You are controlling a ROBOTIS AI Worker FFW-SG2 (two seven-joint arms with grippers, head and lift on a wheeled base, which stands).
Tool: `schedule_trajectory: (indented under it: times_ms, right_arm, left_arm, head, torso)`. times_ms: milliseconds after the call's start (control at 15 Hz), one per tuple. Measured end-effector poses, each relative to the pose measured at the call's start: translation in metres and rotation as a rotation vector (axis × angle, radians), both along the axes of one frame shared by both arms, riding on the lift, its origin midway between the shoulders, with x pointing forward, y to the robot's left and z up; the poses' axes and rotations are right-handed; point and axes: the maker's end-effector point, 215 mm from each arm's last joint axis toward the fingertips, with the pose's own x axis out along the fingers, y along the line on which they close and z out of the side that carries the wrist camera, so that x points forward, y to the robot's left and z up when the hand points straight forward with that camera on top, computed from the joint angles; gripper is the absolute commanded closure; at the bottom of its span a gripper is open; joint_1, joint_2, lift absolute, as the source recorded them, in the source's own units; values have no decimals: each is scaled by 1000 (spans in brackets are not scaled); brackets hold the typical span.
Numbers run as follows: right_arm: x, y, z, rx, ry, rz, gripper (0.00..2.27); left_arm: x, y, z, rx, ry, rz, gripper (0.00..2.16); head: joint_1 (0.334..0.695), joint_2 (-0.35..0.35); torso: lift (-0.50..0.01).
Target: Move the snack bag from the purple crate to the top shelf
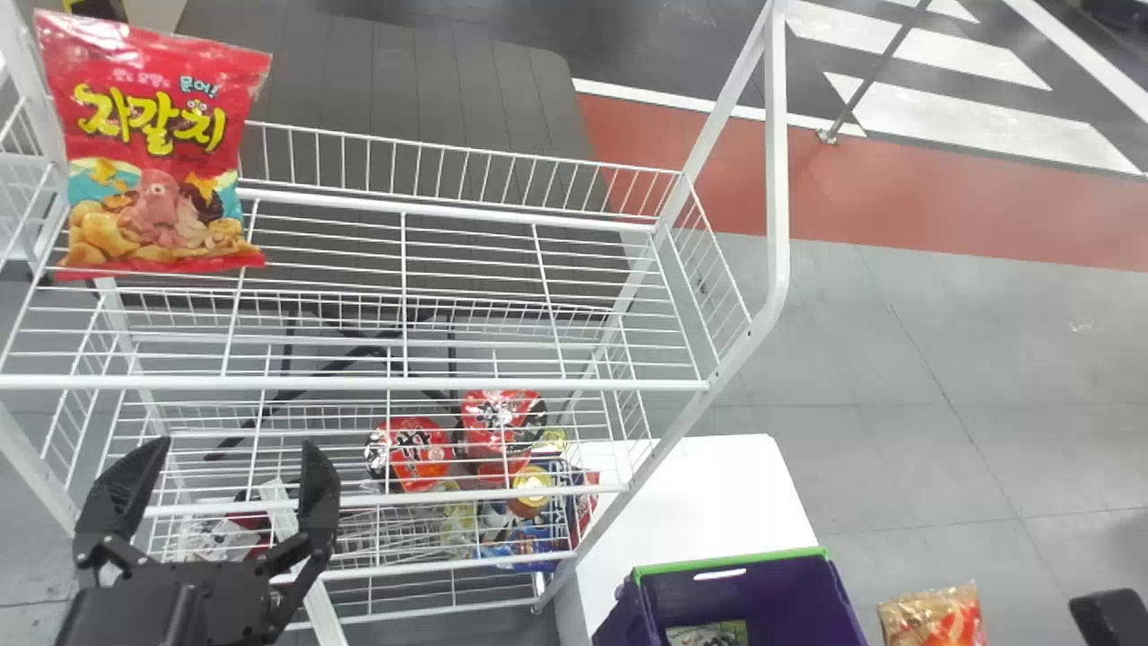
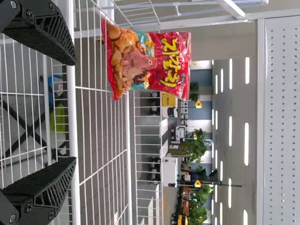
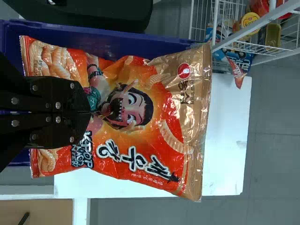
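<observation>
A tall white wire rack (image 1: 778,179) takes up the left and middle of the scene, its top shelf (image 1: 359,384) running across well above the other tiers. To the near right of the rack is a plain white rectangular table (image 1: 717,493), and at its near side the deep purple crate with a green rim (image 1: 807,588). On the shelf's left part a glossy red snack packet with an octopus print (image 1: 152,152) stands upright. The orange and gold plastic snack bag (image 3: 173,122) is just right of the crate as the head camera sees it, and low beside the shelf's height. Nearest to it is the black two-fingered right gripper (image 3: 90,112), whose fingers are closed together on the bag's printed face; the crumpled film hides their very tips, so how deep the pinch goes I can't quite tell. The bag's long axis runs roughly in line with those fingers: its gold end lies out ahead of them, the other end back alongside. The coming move probably turns on that, since the right arm has to lift the bag far and left, over the shelf's front rail, with the gold end leading or tipped up. The matching black left gripper (image 1: 235,446) is by the rack's near left, well apart from the bag, its fingers spread wide with nothing between them, so it seems to have no part in this carry.
</observation>
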Motion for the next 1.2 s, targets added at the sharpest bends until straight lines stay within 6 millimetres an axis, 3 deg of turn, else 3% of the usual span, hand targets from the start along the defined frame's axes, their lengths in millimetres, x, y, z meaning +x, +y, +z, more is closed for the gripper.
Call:
schedule_trajectory:
  times_ms: [867,1200]
  right_arm:
    - [6,5,1,21,-23,22,1949]
    - [35,36,28,87,-147,99,1949]
  left_arm:
    - [0,0,-2,1,5,-1,90]
    - [0,0,-6,3,11,1,90]
  head:
    - [695,-350]
    - [695,-350]
  torso:
    - [3]
    - [3]
